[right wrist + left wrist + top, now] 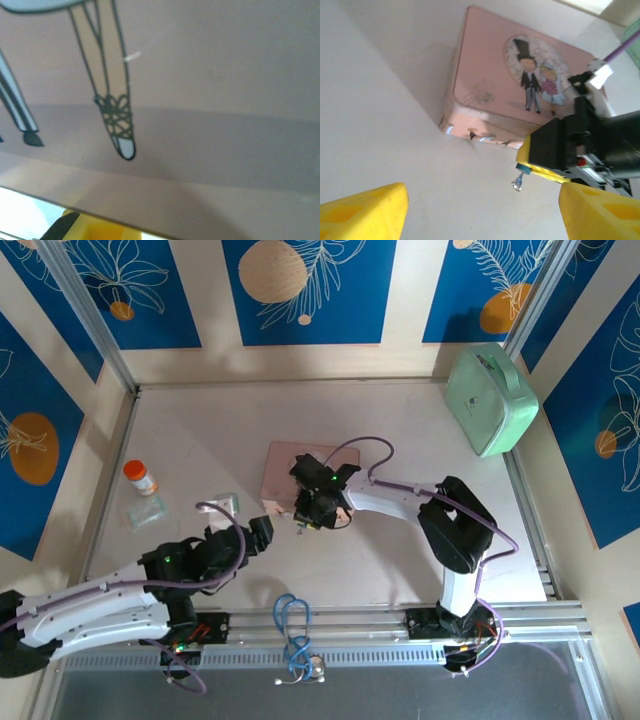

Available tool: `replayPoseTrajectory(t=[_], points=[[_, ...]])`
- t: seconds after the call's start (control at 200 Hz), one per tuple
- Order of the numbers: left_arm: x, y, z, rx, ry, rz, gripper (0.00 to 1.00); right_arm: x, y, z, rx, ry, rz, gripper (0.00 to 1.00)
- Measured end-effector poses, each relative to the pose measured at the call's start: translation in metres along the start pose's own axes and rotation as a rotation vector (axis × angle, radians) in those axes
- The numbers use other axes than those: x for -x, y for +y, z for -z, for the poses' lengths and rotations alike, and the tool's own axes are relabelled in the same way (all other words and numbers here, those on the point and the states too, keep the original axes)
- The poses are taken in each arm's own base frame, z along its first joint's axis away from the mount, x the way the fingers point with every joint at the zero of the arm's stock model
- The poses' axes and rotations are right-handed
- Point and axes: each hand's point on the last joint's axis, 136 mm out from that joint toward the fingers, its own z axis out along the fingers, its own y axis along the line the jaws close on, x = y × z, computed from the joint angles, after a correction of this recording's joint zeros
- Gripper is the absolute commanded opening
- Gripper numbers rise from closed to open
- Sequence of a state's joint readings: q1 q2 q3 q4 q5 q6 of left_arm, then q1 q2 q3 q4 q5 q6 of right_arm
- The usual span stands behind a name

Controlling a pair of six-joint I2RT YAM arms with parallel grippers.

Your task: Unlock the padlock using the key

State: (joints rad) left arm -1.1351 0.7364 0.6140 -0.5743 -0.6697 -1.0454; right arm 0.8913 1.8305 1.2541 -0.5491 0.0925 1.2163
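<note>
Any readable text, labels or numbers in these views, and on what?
None can be read.
Pink picture tin: faint dark marks beside the cartoon couple, too blurred to read.
Orange-capped bottle: any print too small to read.

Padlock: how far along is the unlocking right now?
Done: nothing I can confirm as unlocked. In hand: the right pincer sits at the front edge of the pink rectangular picture tin, apparently gripping a small blue-and-silver metal piece, key or padlock, too small to tell. The left pincer is open, empty, facing the tin. Left: key into lock, turn, free the shackle.
</note>
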Motion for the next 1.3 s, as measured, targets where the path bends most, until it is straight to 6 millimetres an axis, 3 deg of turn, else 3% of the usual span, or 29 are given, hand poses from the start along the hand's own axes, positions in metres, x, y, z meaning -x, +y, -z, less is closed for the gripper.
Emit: replayPoseTrajectory(t=[0.225,0.33,0.505,0.73,0.945,1.125,1.301], points=[[-0.044,0.007,-0.026,-0.012,0.141,0.047,0.76,-0.007,0.002,-0.004,-0.011,-0.008,0.026,0.0],[-0.052,0.001,-0.033,-0.023,0.174,0.058,0.77,-0.006,0.002,-0.005,-0.037,-0.017,0.03,0.0],[-0.052,-0.013,-0.046,-0.109,0.176,0.151,0.49,-0.006,0.0,-0.005,-0.055,-0.022,0.042,0.0],[-0.09,-0.007,-0.066,-0.213,0.223,0.189,0.47,-0.01,-0.001,-0.003,-0.068,0.008,0.063,0.0],[-0.088,-0.029,-0.076,-0.306,0.204,0.168,0.41,-0.012,-0.001,-0.001,-0.052,0.042,0.068,0.0],[-0.097,-0.035,-0.092,-0.319,0.218,0.167,0.36,-0.016,0.002,0.001,-0.035,0.072,0.075,0.0],[-0.105,-0.032,-0.097,-0.332,0.217,0.172,0.41,-0.018,0.004,0.003,-0.021,0.095,0.085,0.0]])
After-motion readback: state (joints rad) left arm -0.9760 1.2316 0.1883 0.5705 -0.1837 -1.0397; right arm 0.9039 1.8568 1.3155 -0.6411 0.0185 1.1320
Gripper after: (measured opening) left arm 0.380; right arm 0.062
